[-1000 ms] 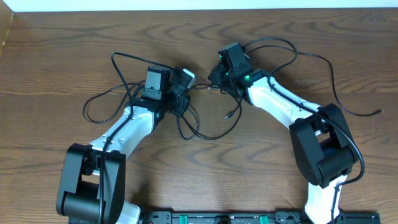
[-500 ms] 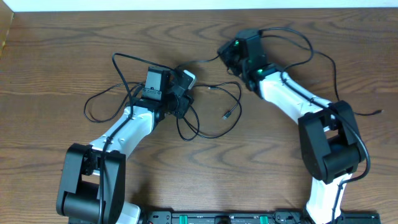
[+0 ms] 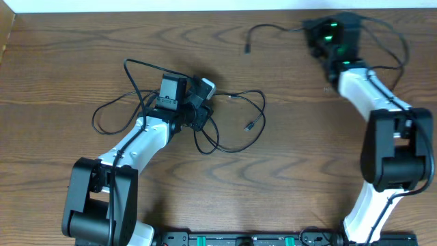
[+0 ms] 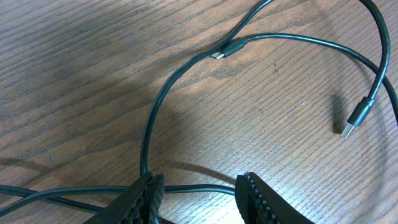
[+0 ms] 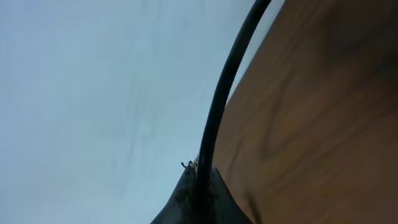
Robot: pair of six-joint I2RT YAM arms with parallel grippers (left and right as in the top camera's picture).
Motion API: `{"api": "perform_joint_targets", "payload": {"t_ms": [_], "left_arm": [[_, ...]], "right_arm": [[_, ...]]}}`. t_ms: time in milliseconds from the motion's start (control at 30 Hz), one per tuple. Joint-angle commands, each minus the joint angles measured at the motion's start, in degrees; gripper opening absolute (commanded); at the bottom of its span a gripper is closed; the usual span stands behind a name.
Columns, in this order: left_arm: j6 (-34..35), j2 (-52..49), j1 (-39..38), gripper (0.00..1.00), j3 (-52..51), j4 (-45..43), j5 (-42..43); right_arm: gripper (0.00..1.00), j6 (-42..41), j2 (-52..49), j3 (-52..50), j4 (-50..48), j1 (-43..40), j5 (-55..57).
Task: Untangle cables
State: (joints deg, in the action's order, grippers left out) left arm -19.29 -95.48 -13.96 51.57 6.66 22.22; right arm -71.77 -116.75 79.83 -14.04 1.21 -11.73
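One thin black cable pinched in right gripper, one o'clock; left gripper ribbed fingers spread, unclamped, astride looped cables.

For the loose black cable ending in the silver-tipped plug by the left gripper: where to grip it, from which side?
Likely the straight stretch just behind the plug, approached from above with the jaws across the cord. There it lies flat on bare table, apart from where the other cables cross.
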Motion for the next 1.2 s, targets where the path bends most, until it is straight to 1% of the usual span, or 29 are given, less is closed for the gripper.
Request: {"api": "perform_joint_targets", "payload": {"t_ms": [0,167,300,333,367,400,467,533,567,633,667,733,767,800,833,900,1033,1067,1167], "left_arm": [[0.1,0.0,0.2,0.43,-0.1,0.2,0.7],[0.1,0.0,0.2,0.43,-0.1,0.1,0.7],[0.1,0.0,0.2,0.43,-0.1,0.0,0.7],[0.1,0.0,0.2,0.45,-0.1,-0.2,0.7],[0.1,0.0,0.2,0.45,-0.1,-0.4,0.7],[0.1,0.0,0.2,0.45,-0.1,-0.7,0.7],[0.1,0.0,0.2,0.45,-0.1,-1.3,0.7],[0.1,0.0,0.2,0.45,-0.1,-1.6,0.7],[0.1,0.0,0.2,0.45,-0.1,-1.6,0.7],[0.1,0.0,0.2,0.45,-0.1,-1.5,0.8],[0.1,0.0,0.2,0.45,-0.1,-1.5,0.7],[0.1,0.0,0.2,0.46,-0.1,-1.6,0.7],[0.1,0.0,0.2,0.50,-0.1,-1.6,0.7],[0.1,0.0,0.2,0.55,-0.1,-1.5,0.7],[0.1,0.0,0.2,0.59,-0.1,-1.5,0.7],[0.1,0.0,0.2,0.69,-0.1,-1.5,0.7],[0.1,0.0,0.2,0.91,-0.1,-1.3,0.7],[0.1,0.0,0.2,0.92,-0.1,-1.1,0.7],[0.1,0.0,0.2,0.92,-0.1,-1.1,0.7]], "right_arm": [[0.01,7.9,2.4,0.1,0.0,-4.7,-1.4],[0.01,13.5,2.9,0.2,-0.1,-12.5,-0.4],[0.01,19.8,2.8,0.2,0.4,-17.1,6.1],[0.13,21.3,2.8,0.2,1.7,-18.5,8.5],[0.20,22.3,2.8,0.2,2.4,-19.3,8.6],[0.25,22.8,2.8,0.2,3.1,-19.9,8.6],[0.31,22.8,2.8,0.2,5.4,-20.9,8.8],[0.41,22.7,2.8,0.2,7.5,-21.9,8.6],[0.54,22.5,2.8,0.2,8.2,-22.3,8.0],[0.75,22.6,2.8,0.2,9.4,-22.8,4.6],[0.80,22.6,2.9,0.2,9.8,-22.9,2.2],[0.99,24.0,2.8,0.2,10.7,-23.0,-3.1],[0.99,25.2,2.9,0.2,11.2,-22.9,-6.0],[0.99,26.8,2.9,0.2,13.5,-22.9,-11.5],[0.99,27.1,2.9,0.2,15.4,-22.9,-13.7],[0.99,28.9,2.9,0.2,19.3,-22.9,-16.6],[0.99,37.4,3.9,0.2,28.0,-22.8,-18.1],[0.99,40.8,5.2,0.2,33.5,-22.8,-15.7],[0.99,45.5,8.5,0.2,41.7,-22.8,-8.6]]}}
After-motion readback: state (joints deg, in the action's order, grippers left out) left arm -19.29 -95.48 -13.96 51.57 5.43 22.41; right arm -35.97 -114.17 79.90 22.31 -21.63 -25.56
